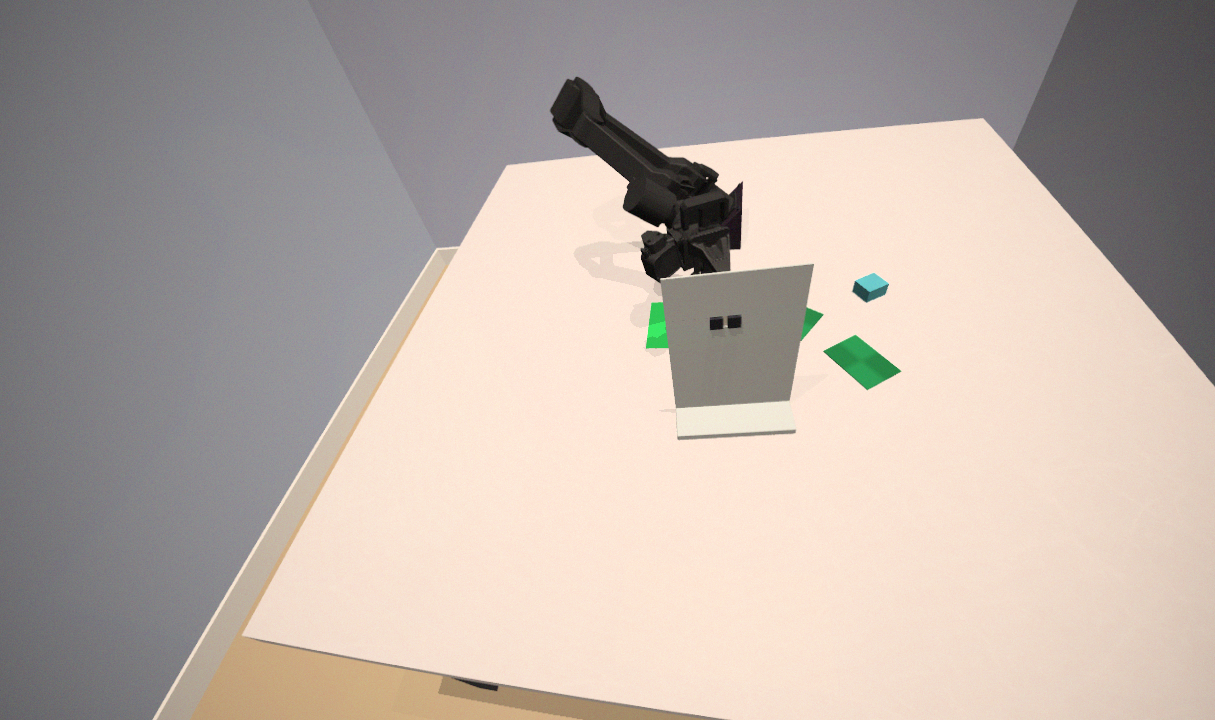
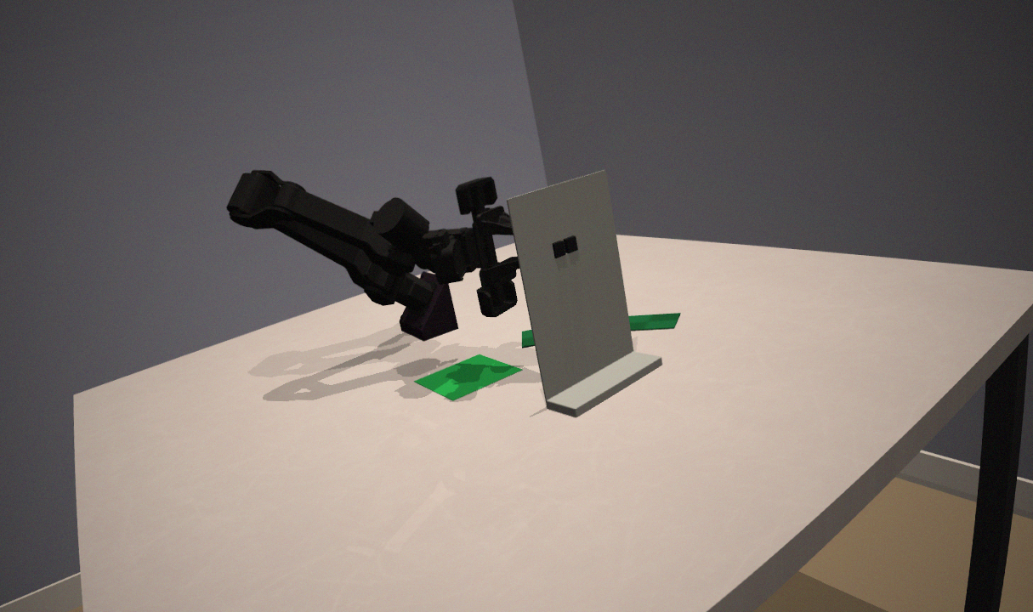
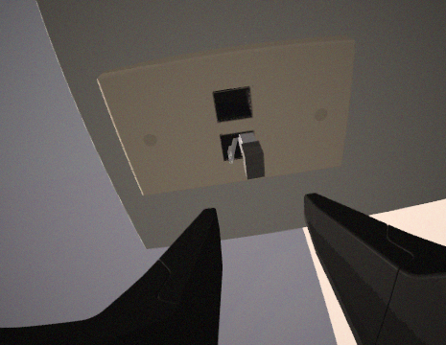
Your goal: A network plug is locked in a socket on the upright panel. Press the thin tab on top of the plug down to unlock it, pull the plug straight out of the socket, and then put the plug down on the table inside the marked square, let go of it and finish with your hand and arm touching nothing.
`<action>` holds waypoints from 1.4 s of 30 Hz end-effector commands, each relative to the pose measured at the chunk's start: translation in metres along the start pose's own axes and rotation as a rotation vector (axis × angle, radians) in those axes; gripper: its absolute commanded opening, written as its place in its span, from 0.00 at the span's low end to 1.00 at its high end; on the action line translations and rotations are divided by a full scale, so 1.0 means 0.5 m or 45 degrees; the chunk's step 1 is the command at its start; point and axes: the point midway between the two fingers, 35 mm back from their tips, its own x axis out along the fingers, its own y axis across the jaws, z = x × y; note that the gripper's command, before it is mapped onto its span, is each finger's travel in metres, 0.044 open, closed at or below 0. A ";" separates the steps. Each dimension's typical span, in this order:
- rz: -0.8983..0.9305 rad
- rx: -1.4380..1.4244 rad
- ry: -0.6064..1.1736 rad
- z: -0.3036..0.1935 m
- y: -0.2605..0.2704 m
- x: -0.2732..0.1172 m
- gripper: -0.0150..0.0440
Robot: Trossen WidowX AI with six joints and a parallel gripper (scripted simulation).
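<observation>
The upright panel (image 1: 738, 371) (image 2: 581, 320) (image 3: 400, 144) carries a beige socket plate (image 3: 179, 105), seen in the wrist view. The grey plug (image 3: 254, 160) sits in one of its two sockets. Its thin pale tab (image 3: 231, 151) stands out at an angle on the image-left side. My gripper (image 3: 261, 213) is partly open and empty. It is rolled so one finger is above the other in the exterior view. The fingertips are short of the plug in the wrist view, and the panel hides them in the top and exterior views. Green patches (image 1: 862, 362) (image 2: 451, 386) lie on the table; I cannot tell which is the marked square.
Another green patch (image 1: 656, 335) lies on the arm's side of the panel, and one more (image 1: 810, 321) shows past its edge. A small cyan block (image 1: 871, 286) lies beyond the panel to the right in the top view. The panel's foot (image 1: 736, 419) (image 2: 607, 382) rests on the table.
</observation>
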 end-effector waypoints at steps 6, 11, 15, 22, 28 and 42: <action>0.006 -0.005 0.004 0.007 0.002 0.029 0.52; 0.006 -0.005 0.003 0.011 0.002 0.044 0.52; 0.007 -0.005 0.003 0.014 0.002 0.056 0.52; 0.007 -0.005 0.002 0.019 0.000 0.076 0.52; 0.007 -0.005 0.002 0.020 0.000 0.081 0.42; 0.007 -0.005 0.002 0.020 0.000 0.081 0.26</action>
